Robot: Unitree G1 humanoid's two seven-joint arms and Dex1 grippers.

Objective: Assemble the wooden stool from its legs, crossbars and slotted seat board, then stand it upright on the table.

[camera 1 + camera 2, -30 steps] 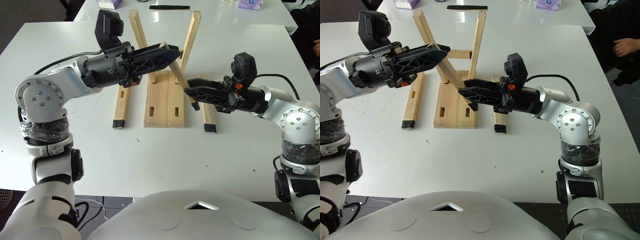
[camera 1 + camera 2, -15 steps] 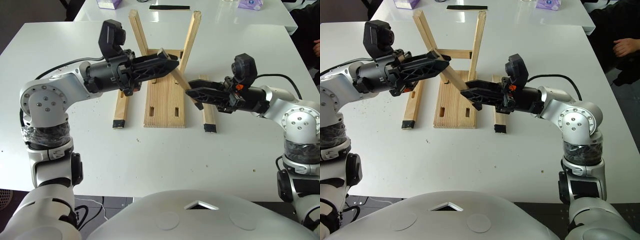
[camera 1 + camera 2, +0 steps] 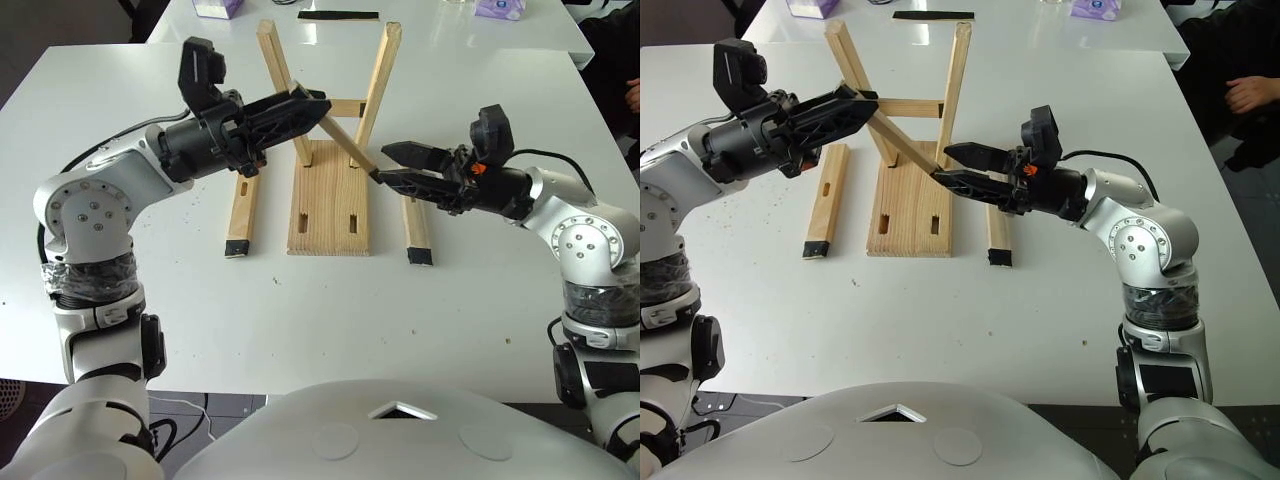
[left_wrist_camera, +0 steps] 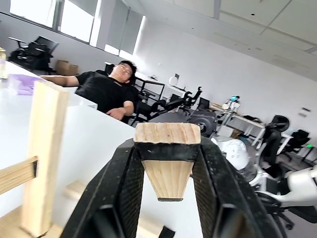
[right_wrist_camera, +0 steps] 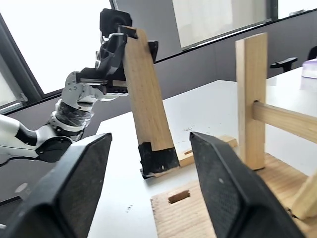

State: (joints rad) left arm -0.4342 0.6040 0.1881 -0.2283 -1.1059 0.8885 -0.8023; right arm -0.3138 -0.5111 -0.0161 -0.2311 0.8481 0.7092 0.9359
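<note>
The slotted seat board (image 3: 328,205) lies flat on the white table. Two legs (image 3: 379,75) joined by a crossbar (image 3: 345,107) stand tilted on its far end. My left gripper (image 3: 314,105) is shut on the upper end of a third leg (image 4: 167,148), held slanting over the board. That leg's black-capped lower end (image 5: 157,157) sits between the spread fingers (image 5: 81,191) of my open right gripper (image 3: 380,162), apart from both. Loose legs lie flat on the left (image 3: 243,205) and right (image 3: 415,225) of the board.
A black strip (image 3: 338,15) and purple tissue packs (image 3: 500,8) lie at the table's far edge. The near half of the table (image 3: 300,310) is bare white surface. A person sits off the far right corner.
My right gripper has opened and let go of the slanted leg's capped end. My left gripper has drawn back and up a little, still holding the leg.
</note>
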